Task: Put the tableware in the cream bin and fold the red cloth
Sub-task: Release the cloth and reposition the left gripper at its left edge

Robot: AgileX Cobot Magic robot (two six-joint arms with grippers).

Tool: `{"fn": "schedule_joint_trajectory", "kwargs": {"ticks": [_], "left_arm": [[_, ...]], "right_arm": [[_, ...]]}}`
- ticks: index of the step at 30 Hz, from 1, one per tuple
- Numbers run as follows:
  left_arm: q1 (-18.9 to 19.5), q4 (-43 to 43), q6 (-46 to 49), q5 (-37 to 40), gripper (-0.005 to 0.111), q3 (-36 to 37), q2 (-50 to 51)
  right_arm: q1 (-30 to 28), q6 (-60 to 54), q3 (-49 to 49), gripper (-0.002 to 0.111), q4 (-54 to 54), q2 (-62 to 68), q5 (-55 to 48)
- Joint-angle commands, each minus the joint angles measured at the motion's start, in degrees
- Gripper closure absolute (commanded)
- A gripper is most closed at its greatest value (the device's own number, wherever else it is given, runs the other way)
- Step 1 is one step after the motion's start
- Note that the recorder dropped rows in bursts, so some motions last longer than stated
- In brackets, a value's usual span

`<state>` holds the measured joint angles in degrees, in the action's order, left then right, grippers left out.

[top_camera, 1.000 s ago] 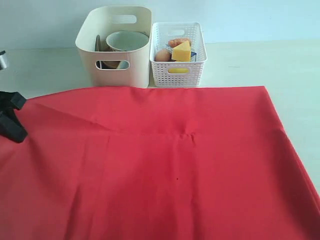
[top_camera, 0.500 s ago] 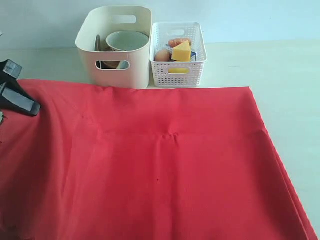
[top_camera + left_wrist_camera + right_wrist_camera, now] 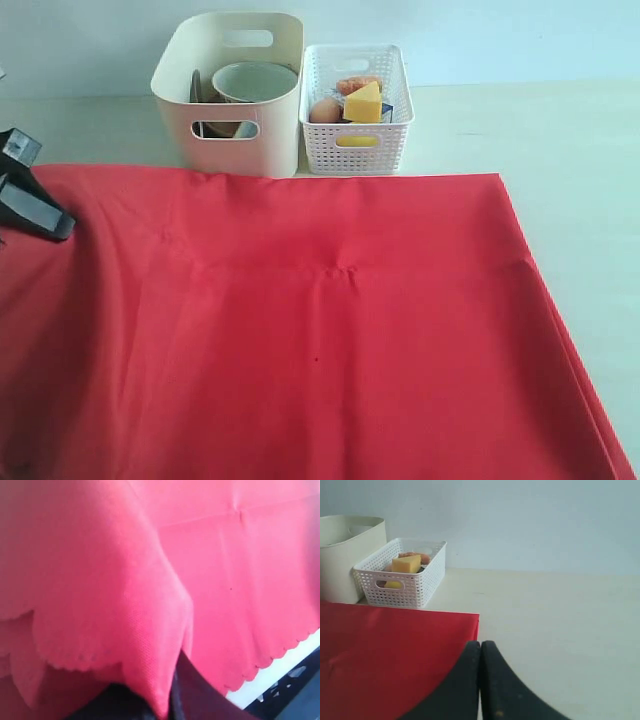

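The red cloth [image 3: 330, 320] lies spread over most of the table, its far edge just in front of the two bins. My left gripper [image 3: 48, 215] is at the cloth's far left corner, shut on the red cloth; in the left wrist view a scalloped fold [image 3: 150, 645] hangs from between the dark jaws. The cream bin [image 3: 228, 140] at the back holds a pale bowl [image 3: 255, 80] and a brown plate's edge [image 3: 197, 88]; a dark utensil shows at the bin's left side. My right gripper [image 3: 480, 646] is shut on nothing, well away from the cloth's far right corner [image 3: 470, 617].
A white lattice basket [image 3: 356, 140] with a cheese wedge [image 3: 363, 103], an egg and other food stands right of the cream bin. Bare pale table [image 3: 560, 150] runs along the right side and behind the cloth.
My left gripper has moved away toward the back with the cloth corner. The cloth's far edge has straightened and its right edge has slid left. Little has moved in the last half second.
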<state>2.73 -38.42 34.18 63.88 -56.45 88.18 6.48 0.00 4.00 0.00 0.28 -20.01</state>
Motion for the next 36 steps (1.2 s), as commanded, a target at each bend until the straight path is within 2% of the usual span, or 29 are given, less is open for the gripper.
{"fn": "schedule_joint_trajectory", "kwargs": {"ticks": [1,5,13,21,25,28,33,36], "left_arm": [[0.16,6.67,-5.59,-2.88,0.107,1.16,-0.50],[0.16,13.64,-11.34,-7.29,0.107,3.31,0.23],[0.16,21.91,-19.33,-10.40,0.107,5.23,6.66],[0.16,36.67,-34.99,-18.71,0.107,5.20,13.47],[0.16,37.57,-37.66,-23.87,0.103,5.19,15.45],[0.16,37.57,-37.64,-25.92,0.087,5.19,16.10],[0.16,37.90,-37.41,-24.15,0.043,2.54,15.97],[0.16,38.42,-37.41,-20.70,0.030,0.01,15.25]], "right_arm": [[-0.29,0.00,0.43,0.108,0.00,-0.28,0.43],[-0.29,0.00,2.22,0.108,0.00,-0.09,-0.94],[-0.29,0.00,9.40,0.108,0.00,0.99,-1.07],[-0.29,0.00,11.93,0.108,0.00,0.99,-0.68],[-0.29,0.00,11.93,0.108,0.00,0.99,-0.86],[-0.29,0.00,11.93,0.108,0.00,0.99,-0.86],[-0.29,0.00,11.93,0.108,0.00,0.99,-0.86],[-0.29,0.00,11.93,0.108,0.00,0.99,-0.86]]}}
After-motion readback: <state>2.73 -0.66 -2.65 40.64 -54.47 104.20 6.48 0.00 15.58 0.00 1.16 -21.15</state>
